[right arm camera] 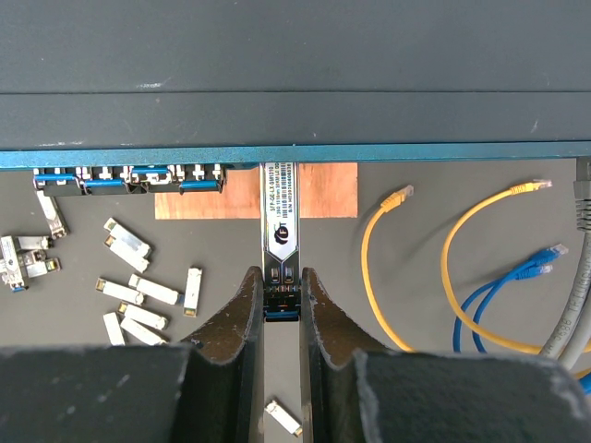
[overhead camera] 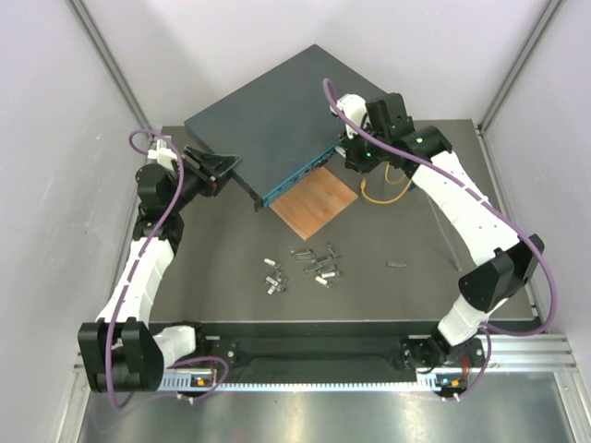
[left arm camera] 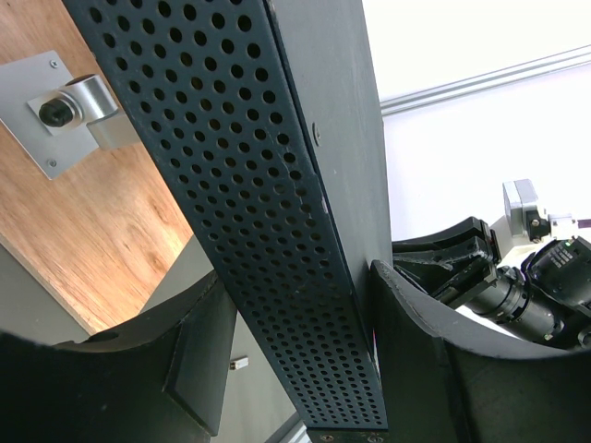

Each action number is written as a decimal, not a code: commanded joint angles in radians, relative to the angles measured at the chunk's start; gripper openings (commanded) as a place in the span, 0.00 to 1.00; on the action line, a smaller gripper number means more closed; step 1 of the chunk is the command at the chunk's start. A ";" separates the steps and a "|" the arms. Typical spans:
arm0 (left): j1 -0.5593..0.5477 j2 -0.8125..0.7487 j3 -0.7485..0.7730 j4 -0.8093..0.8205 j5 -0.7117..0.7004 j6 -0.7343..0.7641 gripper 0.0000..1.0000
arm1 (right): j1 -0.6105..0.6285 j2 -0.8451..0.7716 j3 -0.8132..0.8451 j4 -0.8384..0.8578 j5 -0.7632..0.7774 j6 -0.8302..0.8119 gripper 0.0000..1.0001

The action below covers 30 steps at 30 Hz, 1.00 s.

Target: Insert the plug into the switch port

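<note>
The switch point(overhead camera: 268, 120) is a large dark blue-grey box lying diagonally at the back, with its teal front face point(overhead camera: 300, 175) towards the table's middle. My left gripper point(overhead camera: 226, 171) straddles its left side. In the left wrist view the perforated side point(left arm camera: 277, 231) fills the gap between my left gripper's point(left arm camera: 297, 277) fingers. My right gripper point(overhead camera: 346, 157) is shut on a silver plug point(right arm camera: 280, 221). In the right wrist view the gripper point(right arm camera: 280, 277) holds the plug's rear end, and the plug's front end meets the teal face point(right arm camera: 416, 155). Other plugs sit in ports point(right arm camera: 129, 177) to the left.
A thin brown board point(overhead camera: 314, 205) lies under the switch's front edge. Several loose plugs point(overhead camera: 309, 263) lie in the middle of the table. Yellow point(right arm camera: 379, 249) and blue point(right arm camera: 499, 295) cables lie to the right. A small dark piece point(overhead camera: 397, 263) lies alone at the right.
</note>
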 commanded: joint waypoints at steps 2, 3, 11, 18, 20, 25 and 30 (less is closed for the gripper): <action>-0.013 0.009 -0.004 0.042 0.000 0.068 0.00 | 0.011 -0.002 0.052 0.073 -0.006 0.012 0.00; -0.013 0.009 -0.004 0.042 0.001 0.068 0.00 | 0.014 -0.001 0.061 0.070 -0.006 0.013 0.00; -0.015 0.007 -0.007 0.040 -0.002 0.071 0.00 | 0.022 0.015 0.090 0.067 -0.014 0.013 0.00; -0.013 0.012 -0.007 0.040 0.000 0.073 0.00 | 0.037 0.019 0.103 0.067 -0.014 0.012 0.00; -0.015 0.012 -0.005 0.040 -0.003 0.071 0.00 | 0.041 0.019 0.106 0.067 -0.012 0.012 0.00; -0.015 0.012 -0.010 0.036 -0.002 0.074 0.00 | 0.050 0.016 0.110 0.069 -0.011 0.010 0.00; -0.015 0.015 -0.007 0.036 -0.005 0.074 0.00 | 0.053 0.013 0.112 0.073 0.000 0.009 0.00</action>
